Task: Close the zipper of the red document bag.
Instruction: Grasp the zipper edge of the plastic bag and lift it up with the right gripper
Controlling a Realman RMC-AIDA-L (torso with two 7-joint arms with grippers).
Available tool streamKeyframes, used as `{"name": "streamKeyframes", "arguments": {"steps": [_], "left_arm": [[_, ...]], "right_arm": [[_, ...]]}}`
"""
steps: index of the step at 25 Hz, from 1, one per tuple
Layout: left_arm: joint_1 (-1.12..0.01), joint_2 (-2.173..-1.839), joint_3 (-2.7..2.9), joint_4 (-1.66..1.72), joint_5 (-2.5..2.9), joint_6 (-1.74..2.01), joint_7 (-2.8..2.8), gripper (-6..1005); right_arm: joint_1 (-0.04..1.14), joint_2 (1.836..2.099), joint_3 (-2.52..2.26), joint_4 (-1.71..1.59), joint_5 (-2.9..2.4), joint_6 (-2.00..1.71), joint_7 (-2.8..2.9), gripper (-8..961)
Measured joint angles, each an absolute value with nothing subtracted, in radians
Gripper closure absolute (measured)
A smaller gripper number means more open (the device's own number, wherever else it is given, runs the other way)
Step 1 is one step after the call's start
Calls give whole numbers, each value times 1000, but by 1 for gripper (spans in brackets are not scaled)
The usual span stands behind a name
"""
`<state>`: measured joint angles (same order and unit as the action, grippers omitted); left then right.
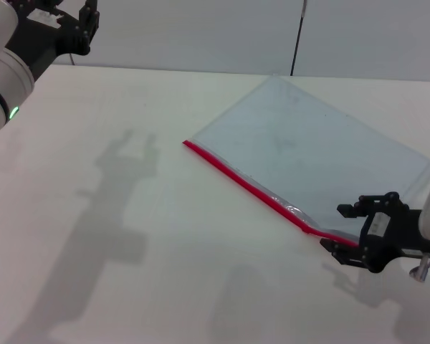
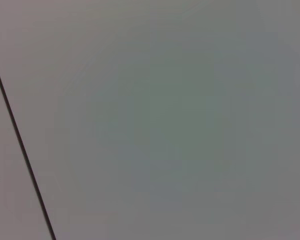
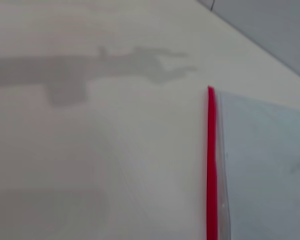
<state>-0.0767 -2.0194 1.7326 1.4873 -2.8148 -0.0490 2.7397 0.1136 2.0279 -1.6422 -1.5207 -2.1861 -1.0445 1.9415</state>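
The red document bag (image 1: 312, 154) lies flat on the white table, a pale translucent pouch turned at an angle. Its zipper (image 1: 247, 186) is a thin red strip along the long edge nearest me, running from the middle of the table down to the right. My right gripper (image 1: 340, 229) is open at the strip's right end, one finger on each side of it. I cannot make out the slider. The right wrist view looks along the zipper (image 3: 210, 165) and the bag (image 3: 265, 170). My left gripper (image 1: 84, 29) hangs raised at the far left, open, away from the bag.
The white table (image 1: 129, 272) stretches bare to the left and front of the bag, crossed by arm shadows. A grey wall with a thin black cable (image 1: 297, 36) stands behind. The left wrist view shows only that grey wall and a dark line (image 2: 20, 145).
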Motion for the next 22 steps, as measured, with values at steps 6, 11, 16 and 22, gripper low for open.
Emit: {"name": "streamKeyframes", "arguments": {"steps": [6,11,16,22], "left_arm": [[-77,-2019,1732,1488,-2815,-49,2740,551],[-79,-2020,1732,1486,-2815,-49,2740,551],[-81,-2020,1732,1485,-2815,-49,2740,551],[-89,-2022,1732,1481,-2815,-43,2740,551]], "right_arm": [[155,2028,-1651,-1478,-2279,-1060,2010,334],[175,2029,-1663,-1452,-2326,-1054,2042,333],[187,2029,-1663,-1447,-2360,-1049,2069,340],[201,2029,-1666,-1428,-2394,-1046,2094,352]]}}
